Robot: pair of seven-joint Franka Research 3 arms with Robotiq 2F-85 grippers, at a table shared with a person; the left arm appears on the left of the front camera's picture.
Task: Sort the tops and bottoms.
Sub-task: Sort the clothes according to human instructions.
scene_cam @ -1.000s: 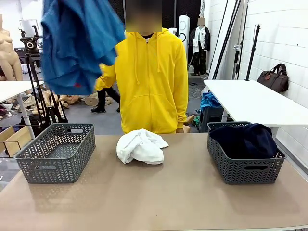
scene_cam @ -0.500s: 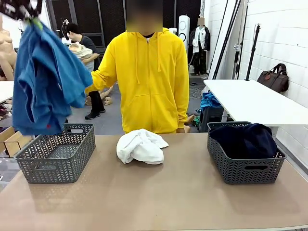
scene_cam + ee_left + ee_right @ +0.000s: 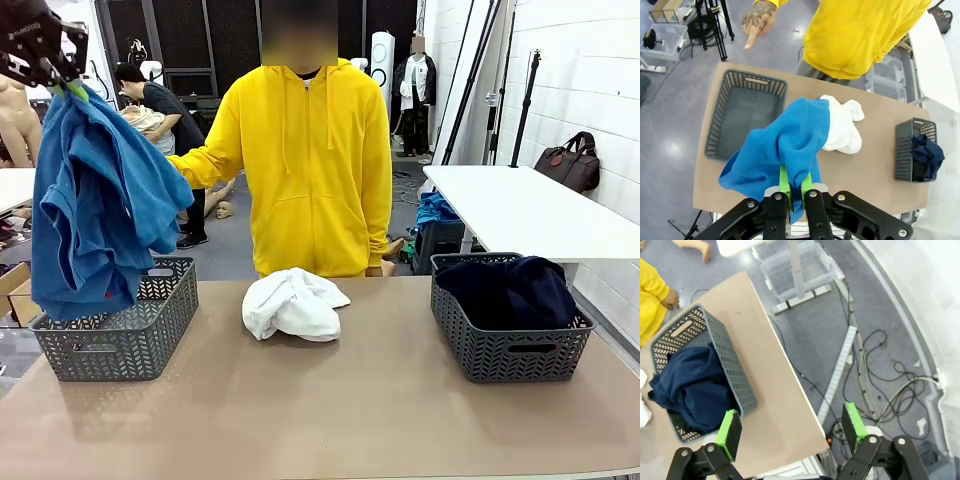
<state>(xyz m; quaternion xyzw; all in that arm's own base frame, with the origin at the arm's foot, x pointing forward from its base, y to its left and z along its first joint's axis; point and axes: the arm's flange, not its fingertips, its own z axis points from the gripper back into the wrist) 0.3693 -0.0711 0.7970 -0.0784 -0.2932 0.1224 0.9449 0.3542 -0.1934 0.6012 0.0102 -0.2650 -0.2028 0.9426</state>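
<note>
Blue garment [image 3: 95,210] hangs over the basket [image 3: 100,352] at the table's [image 3: 350,400] left edge
Left gripper [image 3: 795,177] clamps it high, likely to drop it in; right gripper [image 3: 792,429] gapes empty.

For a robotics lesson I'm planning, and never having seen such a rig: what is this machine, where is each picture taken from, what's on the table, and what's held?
Two robot arms work at a table opposite a person in yellow. One picture comes from a fixed camera between the arms, looking across the table. The other two come from cameras on the arms' wrists, looking along each tool. On the table lie a white garment and two baskets; the right basket holds a navy garment. The left tool is shut on a blue garment, lifted near the left basket. The right tool is open and holds nothing.
</note>
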